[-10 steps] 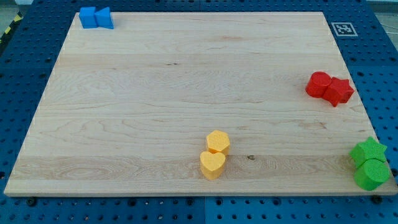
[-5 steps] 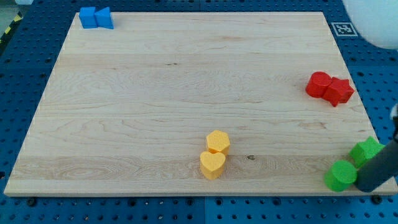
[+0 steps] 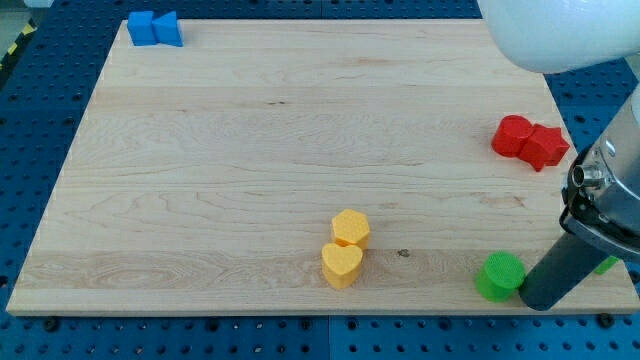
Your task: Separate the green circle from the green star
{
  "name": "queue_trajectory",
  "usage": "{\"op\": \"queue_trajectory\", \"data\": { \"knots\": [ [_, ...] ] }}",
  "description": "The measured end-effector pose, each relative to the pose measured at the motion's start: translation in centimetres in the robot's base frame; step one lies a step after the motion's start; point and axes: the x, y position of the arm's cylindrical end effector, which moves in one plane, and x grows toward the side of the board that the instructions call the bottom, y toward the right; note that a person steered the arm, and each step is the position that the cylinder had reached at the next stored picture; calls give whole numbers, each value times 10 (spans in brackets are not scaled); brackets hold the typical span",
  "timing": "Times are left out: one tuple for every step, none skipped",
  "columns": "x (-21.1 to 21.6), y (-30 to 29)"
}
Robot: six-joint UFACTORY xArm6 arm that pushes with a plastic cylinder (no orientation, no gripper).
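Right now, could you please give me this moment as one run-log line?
my tip: touching green circle's right side | green circle: near bottom edge | green star: mostly hidden behind rod | gap: open

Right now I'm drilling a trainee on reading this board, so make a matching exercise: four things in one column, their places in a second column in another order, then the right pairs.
Things:
1. blue blocks
2. red blocks
3. green circle
4. yellow heart

Places:
A. bottom edge, just below the yellow hexagon
B. view's top left corner
C. touching my tip on its left
D. near the view's right edge, above the rod

Pairs: 1-B, 2-D, 3-C, 4-A
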Motion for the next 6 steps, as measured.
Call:
{"op": "queue_trajectory", "data": {
  "knots": [
    [-1,-23],
    [-1,-53],
    [0,-54],
    [-7,-69],
    [-32,-95],
    [-53,-96]
  ]
}}
